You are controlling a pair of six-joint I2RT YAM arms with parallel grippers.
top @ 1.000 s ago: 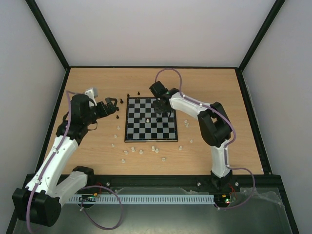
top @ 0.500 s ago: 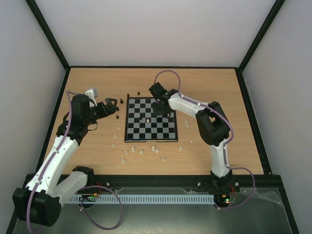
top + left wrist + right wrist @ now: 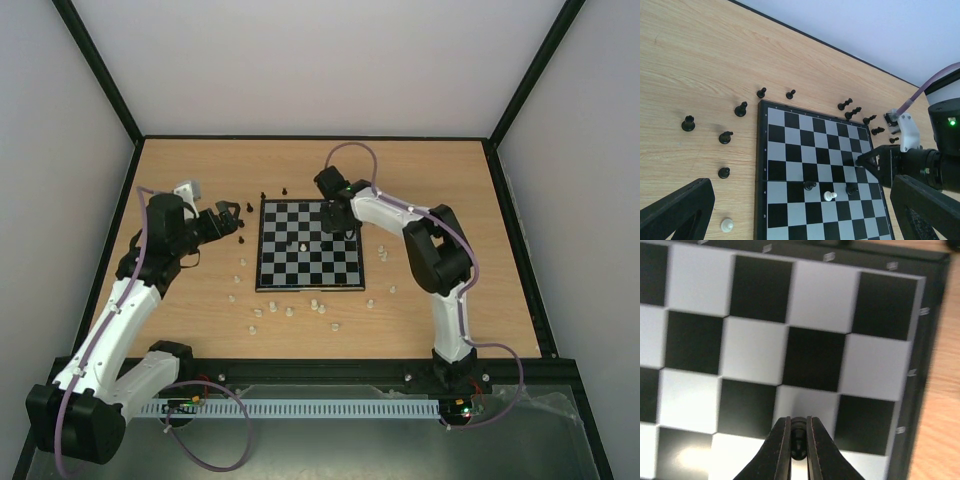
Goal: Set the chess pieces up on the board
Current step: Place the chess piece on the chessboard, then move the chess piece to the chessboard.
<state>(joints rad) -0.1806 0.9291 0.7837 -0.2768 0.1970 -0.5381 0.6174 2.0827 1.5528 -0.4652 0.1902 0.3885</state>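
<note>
The board [image 3: 275,270] lies mid-table, with a white pawn [image 3: 828,196] and two black pieces [image 3: 810,186] near its middle. My right gripper [image 3: 338,222] hovers over the board's far right part, shut on a small black piece [image 3: 798,440], with a light square [image 3: 805,405] under it. It also shows in the left wrist view [image 3: 860,161]. My left gripper [image 3: 232,218] is open and empty, held left of the board's far corner. Its fingers [image 3: 675,210] frame the left wrist view.
Several loose black pieces [image 3: 688,123] lie left of and behind the board, and more lie past its far right corner [image 3: 853,113]. Several white pieces [image 3: 318,305] are scattered in front of the board, others to its left [image 3: 240,263] and right [image 3: 384,253].
My right gripper has shifted slightly to the right over the far part of the board, still holding the black piece. The left arm has not moved.
</note>
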